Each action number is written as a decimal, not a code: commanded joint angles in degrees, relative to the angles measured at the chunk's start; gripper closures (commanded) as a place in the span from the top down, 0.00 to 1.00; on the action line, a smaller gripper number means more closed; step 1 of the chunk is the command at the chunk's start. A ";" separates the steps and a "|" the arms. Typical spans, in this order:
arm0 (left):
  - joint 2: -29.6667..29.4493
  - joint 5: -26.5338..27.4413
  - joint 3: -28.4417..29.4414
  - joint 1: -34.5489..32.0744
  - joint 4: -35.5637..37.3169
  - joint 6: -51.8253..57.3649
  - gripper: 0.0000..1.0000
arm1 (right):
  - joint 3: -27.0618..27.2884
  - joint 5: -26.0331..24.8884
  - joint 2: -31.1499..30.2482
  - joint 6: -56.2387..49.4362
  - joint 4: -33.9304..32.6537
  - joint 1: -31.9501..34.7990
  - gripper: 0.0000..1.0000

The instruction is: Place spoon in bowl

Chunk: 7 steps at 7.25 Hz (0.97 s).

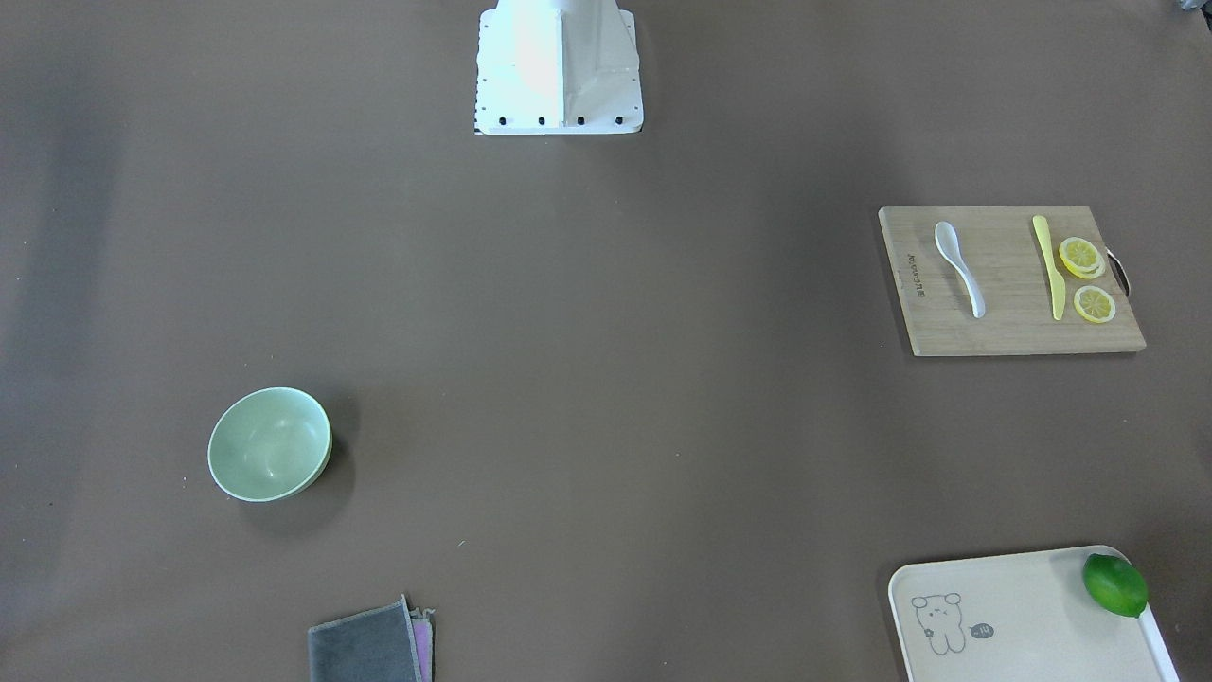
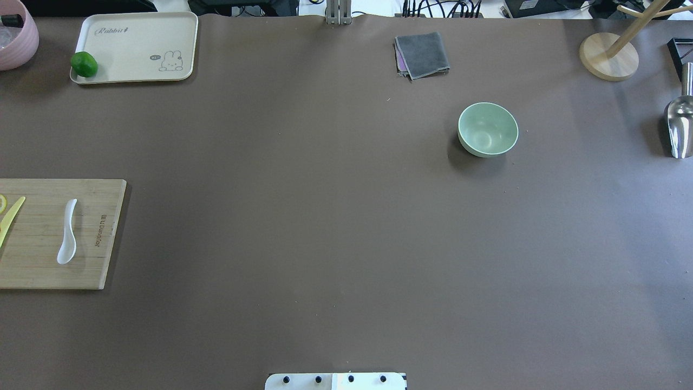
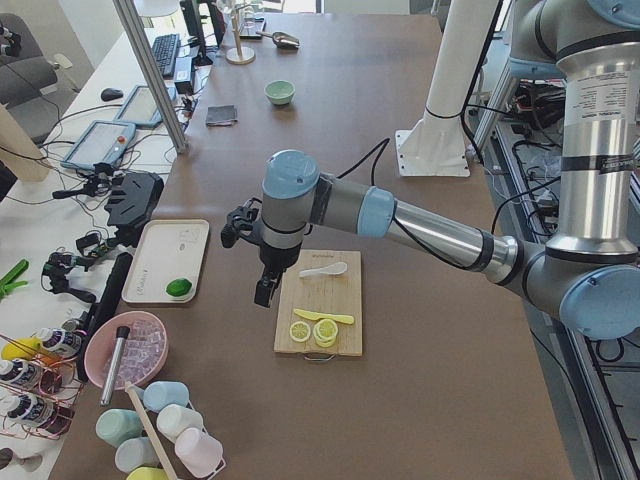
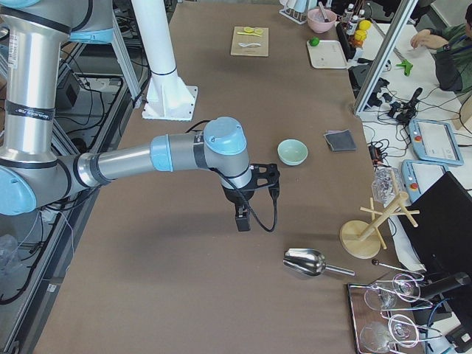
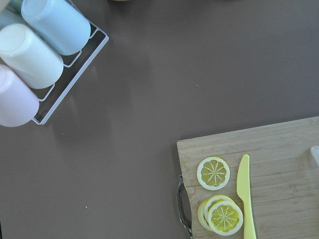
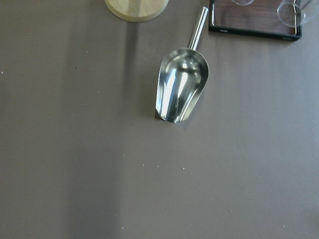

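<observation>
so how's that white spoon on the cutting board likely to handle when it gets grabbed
The spoon looks glossy and hard, so it is probably stiff but slippery in a pinch grip. It lies on the flat cutting board on a rounded scoop, so a push would likely slide or pivot it rather than roll it. It looks small and thin, so probably light.

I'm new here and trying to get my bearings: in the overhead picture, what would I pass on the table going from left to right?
spoon → grey cloth → bowl → wooden stand → metal scoop
</observation>
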 commanded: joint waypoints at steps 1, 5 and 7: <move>-1.59 -0.25 5.05 0.06 -12.34 -0.08 0.99 | -1.26 3.13 -0.25 -0.21 3.70 0.00 1.00; -0.81 -0.25 6.64 2.07 -18.95 -0.07 0.99 | -5.30 2.53 4.63 15.14 13.37 -7.33 1.00; -0.72 -0.25 7.96 4.79 -19.76 -3.04 0.99 | -6.96 -6.58 12.01 38.96 13.64 -21.02 1.00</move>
